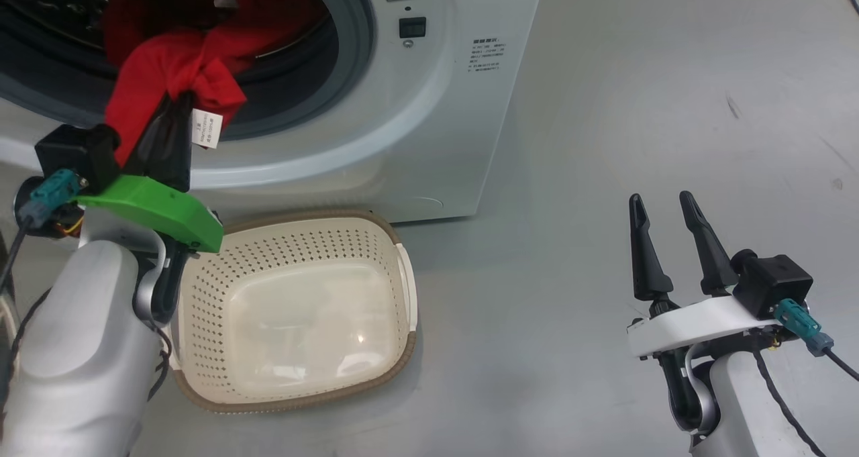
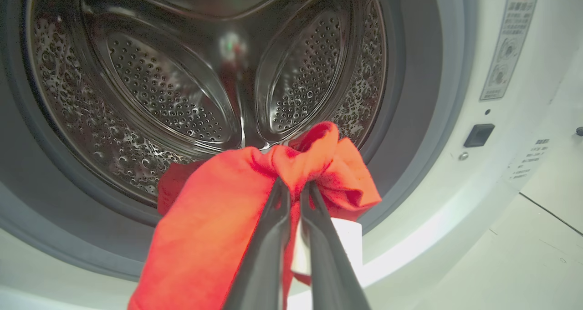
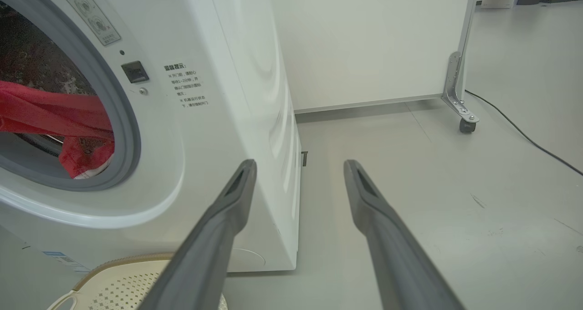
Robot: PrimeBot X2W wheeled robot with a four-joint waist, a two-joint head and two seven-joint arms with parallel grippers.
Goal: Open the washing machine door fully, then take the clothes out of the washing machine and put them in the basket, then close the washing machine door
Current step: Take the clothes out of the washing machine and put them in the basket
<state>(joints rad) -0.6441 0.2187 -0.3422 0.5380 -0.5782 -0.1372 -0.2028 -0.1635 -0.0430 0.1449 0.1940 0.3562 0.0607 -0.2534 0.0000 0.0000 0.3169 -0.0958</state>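
One garment in hand: your left gripper [image 1: 180, 100] has its two long dark fingers pressed together on a bunched fold of the red fabric clothes [image 1: 171, 68], at the mouth of the big white front-loading washing machine [image 1: 416, 121].
Cloth path: from the pinch, part of it drapes back over the fingers toward the wrist. The rest trails ahead of the fingertips, across the grey rubber gasket [image 2: 410, 119] into the perforated steel drum [image 2: 159, 87].
Tag: a small white tag [image 1: 207, 128] hangs just beside the closed fingers.
Basket: the small cream perforated plastic basket [image 1: 315, 214] with a brown woven-look rim sits on the floor, below and behind the left fingertips, near the wrist. It has no clothes in it yet.
Right gripper [image 1: 661, 198]: its fingers are spread apart and hold nothing. It hovers over the grey floor [image 1: 604, 108], well apart from the drum opening.
Step in hand: drawing the garment out of the drum, as I judge it.
Doing it well: pull back along the fingers' own line and lift a little, so the trailing cloth slides over the gasket lip instead of snagging. Go slowly, because the pinch sits on a small fold and could slip.
Release: keep the grip shut until the pinch is over the basket's middle. Lower it before you open, so the draped part lands inside the rim.
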